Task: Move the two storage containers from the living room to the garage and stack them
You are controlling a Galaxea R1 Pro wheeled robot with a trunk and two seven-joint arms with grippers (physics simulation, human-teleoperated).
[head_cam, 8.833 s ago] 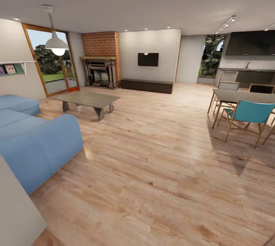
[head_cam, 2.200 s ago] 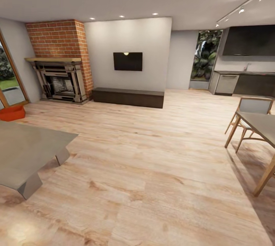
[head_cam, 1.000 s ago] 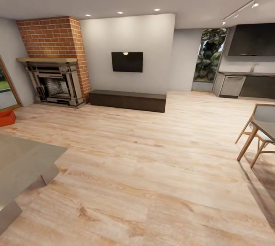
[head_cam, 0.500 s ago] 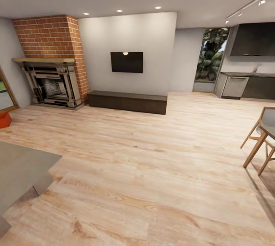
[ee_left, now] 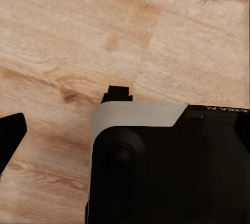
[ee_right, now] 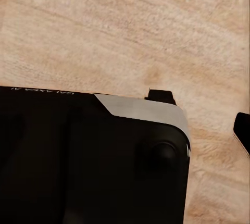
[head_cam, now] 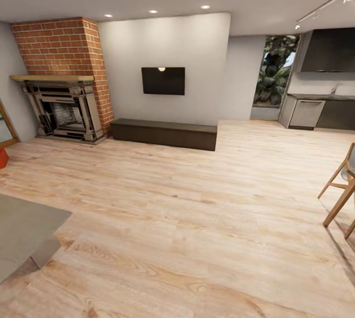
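Across the whole lower half of the head view runs the light wood plank floor (head_cam: pixel 197 219) of the living room (head_cam: pixel 162 86), with a brick fireplace (head_cam: pixel 61 81) at the upper left, a dark low bench (head_cam: pixel 163 134) against the pale wall beside it, and a black wall TV (head_cam: pixel 163 81) centred above that bench. At the lower left corner a grey low surface (head_cam: pixel 24 227) juts into the frame with nothing on the part that shows. At the far left edge, just beyond the fireplace hearth and below a strip of glass door (head_cam: pixel 6 128), a small sliver of orange-red marks one storage container (head_cam: pixel 2 158) standing on the planks; its inside cannot be seen from here. At the upper right sit dark kitchen cabinets (head_cam: pixel 328 52) and a window with green foliage (head_cam: pixel 273 76), and wooden chair legs (head_cam: pixel 340 194) cut in at the right edge. In the left wrist view the left claw (ee_left: pixel 65 120) hangs over the plank floor, its two black fingertips well apart with nothing between them. In the right wrist view the right claw (ee_right: pixel 200 112) likewise hangs over bare planks, its fingertips spread and empty. Pale lettering on each black wrist housing is partly cut off and, on the right, reversed, reading roughly as GALAXEA.
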